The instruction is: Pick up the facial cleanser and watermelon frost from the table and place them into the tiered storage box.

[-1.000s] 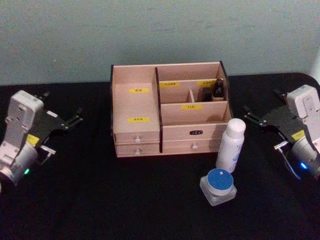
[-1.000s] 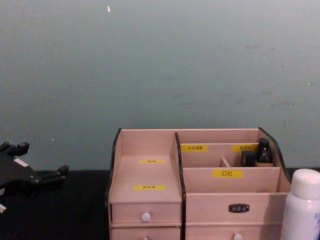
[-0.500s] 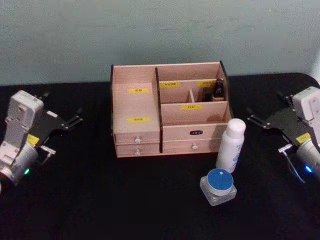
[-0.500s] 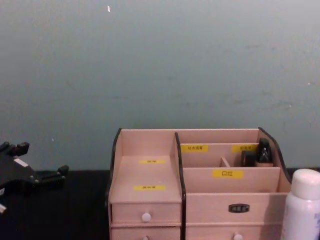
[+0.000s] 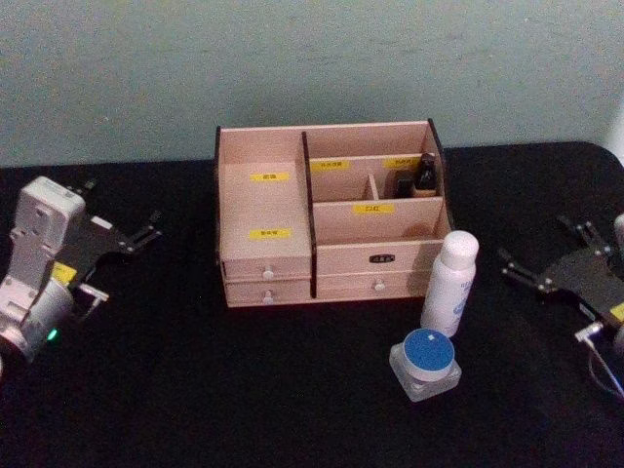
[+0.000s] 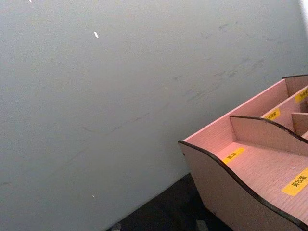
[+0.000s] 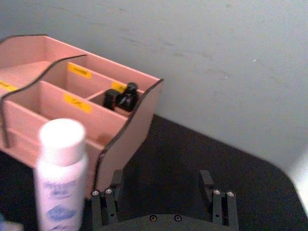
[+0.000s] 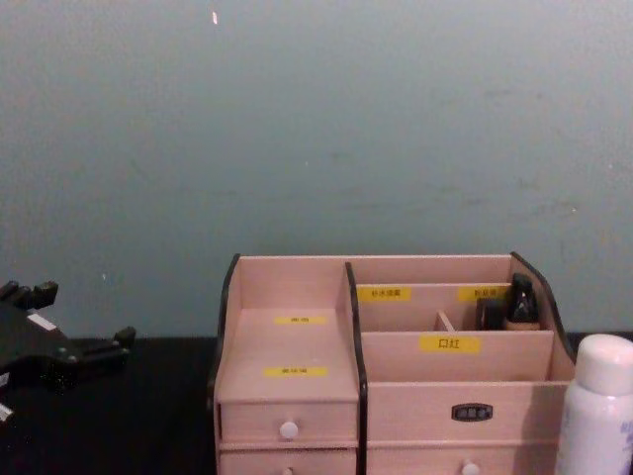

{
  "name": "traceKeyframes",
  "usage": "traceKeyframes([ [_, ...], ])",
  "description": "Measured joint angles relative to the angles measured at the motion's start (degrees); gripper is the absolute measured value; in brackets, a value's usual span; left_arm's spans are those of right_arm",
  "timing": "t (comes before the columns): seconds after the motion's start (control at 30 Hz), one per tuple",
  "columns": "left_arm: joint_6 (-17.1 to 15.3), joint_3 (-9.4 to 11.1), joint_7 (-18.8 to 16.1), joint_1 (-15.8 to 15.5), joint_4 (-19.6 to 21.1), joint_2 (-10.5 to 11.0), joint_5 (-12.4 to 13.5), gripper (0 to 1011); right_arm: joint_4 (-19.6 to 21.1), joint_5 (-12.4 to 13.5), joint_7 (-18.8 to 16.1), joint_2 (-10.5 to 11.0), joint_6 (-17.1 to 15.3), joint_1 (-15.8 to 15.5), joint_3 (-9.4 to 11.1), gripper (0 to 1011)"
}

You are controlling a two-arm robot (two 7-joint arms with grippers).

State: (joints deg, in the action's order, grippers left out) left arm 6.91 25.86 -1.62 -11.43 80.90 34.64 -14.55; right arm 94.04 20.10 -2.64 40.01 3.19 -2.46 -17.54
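Black table (image 5: 195, 390): the facial cleanser bottle (image 5: 448, 283) stands upright, cap up, just beside the tiered storage box (image 5: 268, 210). Left gripper (image 5: 122, 205) and right gripper (image 5: 536, 242) flank them, jaws spread wide.

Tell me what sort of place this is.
Probably a robot test bench staged as a dressing table: black-covered table against a grey-green wall, pinkish-wood tiered storage box with yellow labels, white bottle and blue-lidded jar before it, open left gripper and right gripper flanking.

A big wall (image 5: 322, 58) stands at the far side. It is pale grey-green, with little marks and scuffs. The desk (image 5: 195, 390) in front of it is black, with a rounded far right corner.
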Motion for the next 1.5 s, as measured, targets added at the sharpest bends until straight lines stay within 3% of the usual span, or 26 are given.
traceKeyframes([
  [0.37, 0.0, 0.0, 0.0, 0.0, 0.0, 0.0, 0.0, 1001, 7.3, 7.3, -6.2, 3.5, -4.9, -7.6, 4.4, 1000],
  [0.6, 0.0, 0.0, 0.0, 0.0, 0.0, 0.0, 0.0, 1001, 10.6, 10.8, -10.7, 4.8, -8.6, -9.7, 5.8, 1000],
  [0.83, 0.0, 0.0, 0.0, 0.0, 0.0, 0.0, 0.0, 1001, 11.7, 11.4, -12.4, 4.0, -11.9, -8.5, 5.2, 1000],
  [1.2, 0.0, 0.0, 0.0, 0.0, 0.0, 0.0, 0.0, 1001, 11.5, 9.9, -10.6, -0.9, -19.1, -3.6, 3.2, 1000],
  [1.5, 0.0, 0.0, 0.0, 0.0, 0.0, 0.0, 0.0, 1001, 10.5, 8.1, -10.9, -2.9, -21.2, -0.9, 2.2, 1000],
])
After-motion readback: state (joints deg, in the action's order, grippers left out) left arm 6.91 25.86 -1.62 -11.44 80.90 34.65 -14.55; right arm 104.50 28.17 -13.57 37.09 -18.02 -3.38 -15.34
